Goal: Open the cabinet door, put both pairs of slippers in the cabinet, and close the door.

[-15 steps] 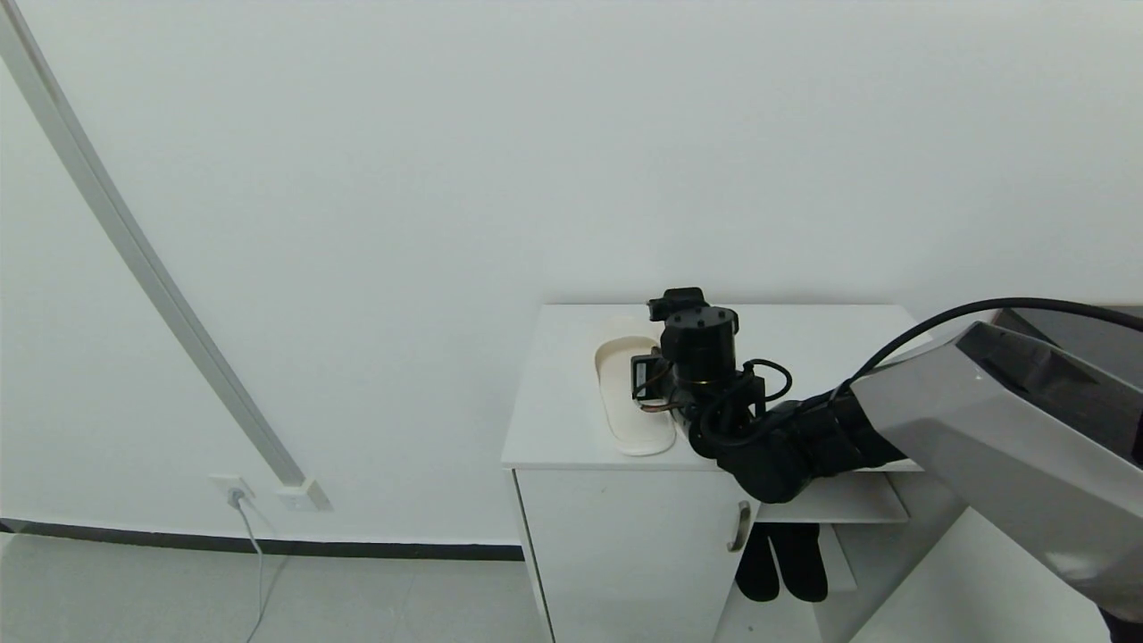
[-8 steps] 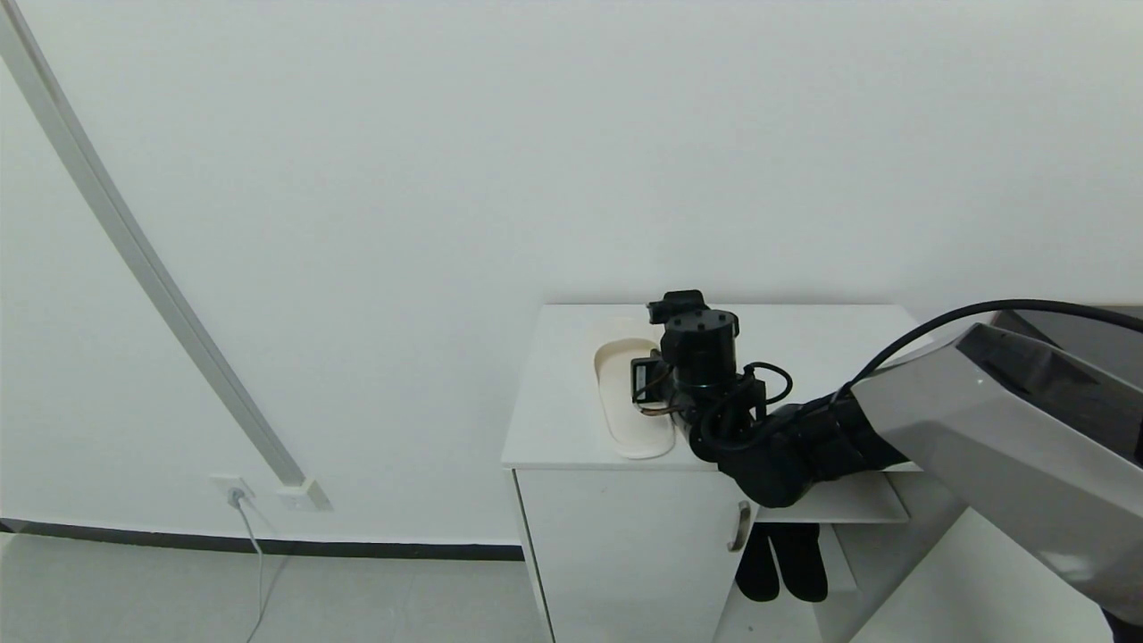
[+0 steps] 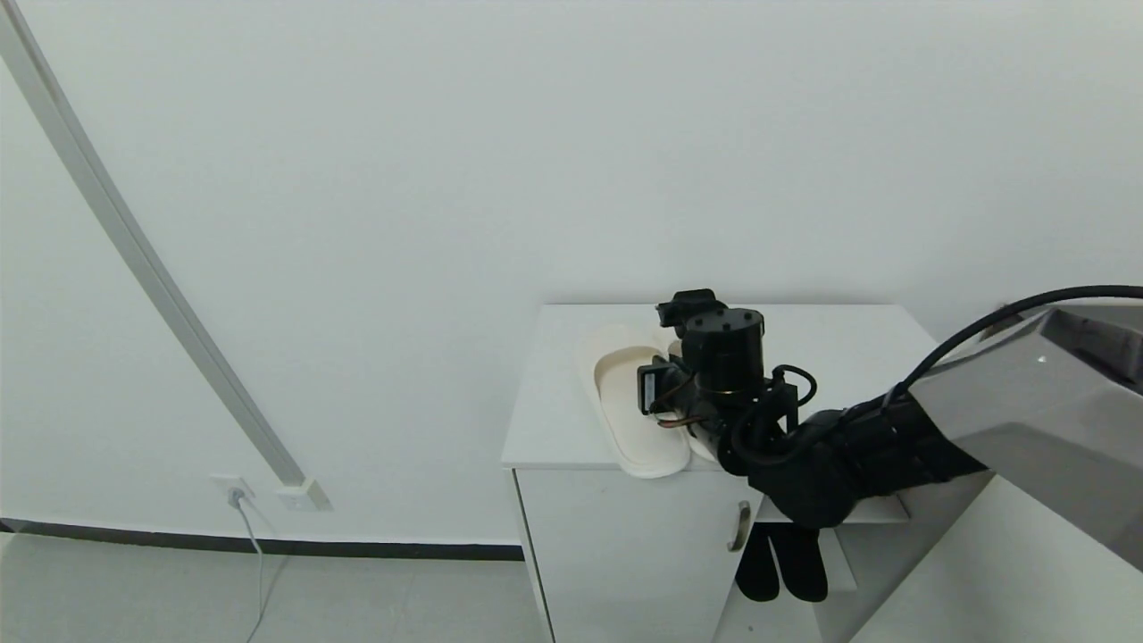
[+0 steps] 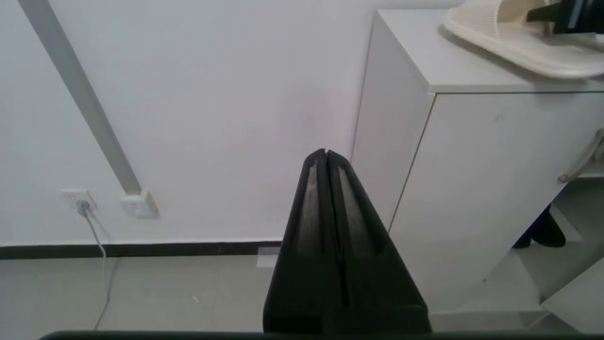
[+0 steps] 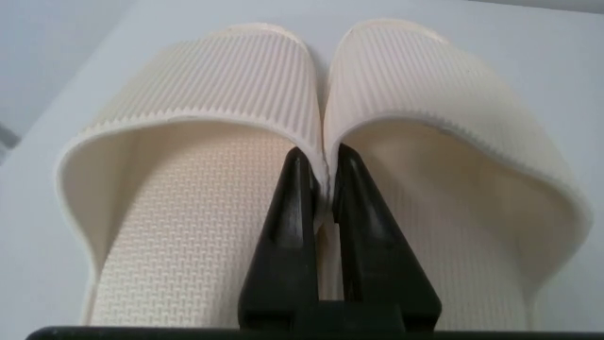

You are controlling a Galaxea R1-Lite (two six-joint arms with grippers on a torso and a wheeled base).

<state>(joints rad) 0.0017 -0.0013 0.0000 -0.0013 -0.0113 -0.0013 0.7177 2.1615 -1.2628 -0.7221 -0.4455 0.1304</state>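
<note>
Starting well to the left of the cabinet (image 3: 554, 420): a wall socket (image 3: 232, 489) is mounted low on the wall. A white cable (image 3: 259, 563) is plugged into it and hangs down toward the floor.

The left hand (image 4: 326, 156) is held low, out in front of the cabinet's left corner. Its fingers are pressed flat together with nothing between them.

On the cabinet top, toward its left side, the cream slippers (image 3: 625, 411) are laid side by side, soles down. The heel end is poked out just past the cabinet's front edge. The right hand (image 5: 323, 156) is drawing them toward the cabinet's front edge and is clamped on the pair where the two straps meet. Both inner strap edges are pinched between its fingers (image 5: 294, 189).

Below that, the cabinet's left door (image 3: 625, 554) is shut, with its handle (image 3: 739, 527) set at the door's right edge.

The cabinet's right half is open. A shelf (image 3: 857, 511) can be seen inside, and the black slippers (image 3: 786, 563) are tucked below that shelf, inside the cabinet, side by side and touching.
</note>
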